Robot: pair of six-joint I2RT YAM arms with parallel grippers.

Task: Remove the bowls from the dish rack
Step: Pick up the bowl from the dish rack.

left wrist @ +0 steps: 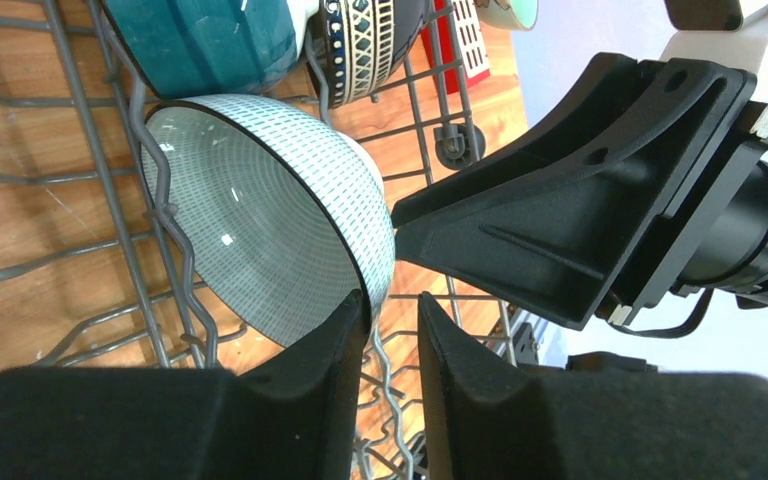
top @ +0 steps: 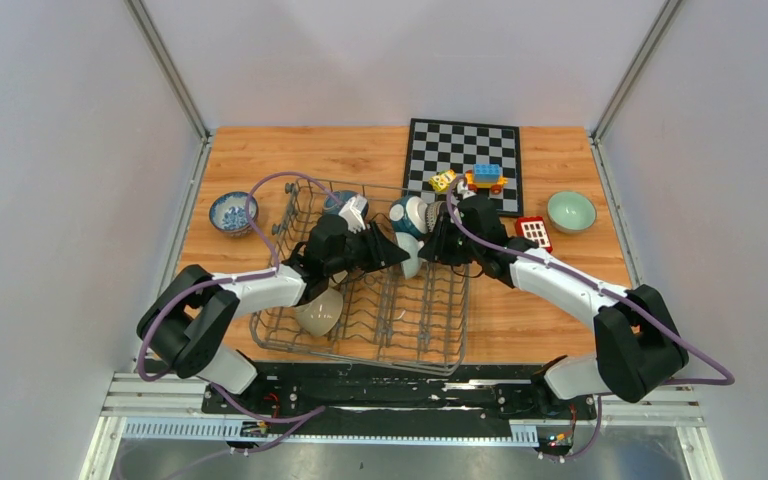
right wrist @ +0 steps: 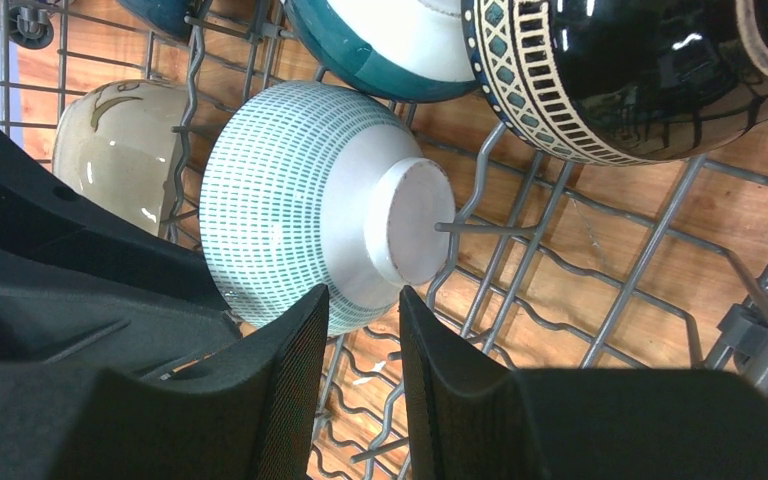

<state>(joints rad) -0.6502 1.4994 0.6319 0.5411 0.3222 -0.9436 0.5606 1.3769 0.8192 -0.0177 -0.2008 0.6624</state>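
target: check bowl (left wrist: 280, 220), on edge among the prongs, mid dish rack (top: 440, 340)
handling: glazed ceramic, so probably stiff, slick, fairly light and easy to chip; I'd take the rim, one finger inside, one outside
left tool (left wrist: 393, 310): straddles that rim, can't tell if clamped
right tool (right wrist: 363, 300): narrowly parted by the foot, gripping nothing
rack also holds: teal bowl (left wrist: 200, 40), dark patterned bowl (right wrist: 640, 70), beige bowl (right wrist: 125, 150)
worktop (top: 520, 330): blue-and-white bowl (top: 232, 213), pale green bowl (top: 571, 211)

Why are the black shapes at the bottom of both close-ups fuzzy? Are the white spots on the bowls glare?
Left wrist view: the left fingers sit too near the lens; the checked bowl is sharp, with glints. Right wrist view: the right fingers blur too; the black bowl shows glare. Top view: evenly sharp.
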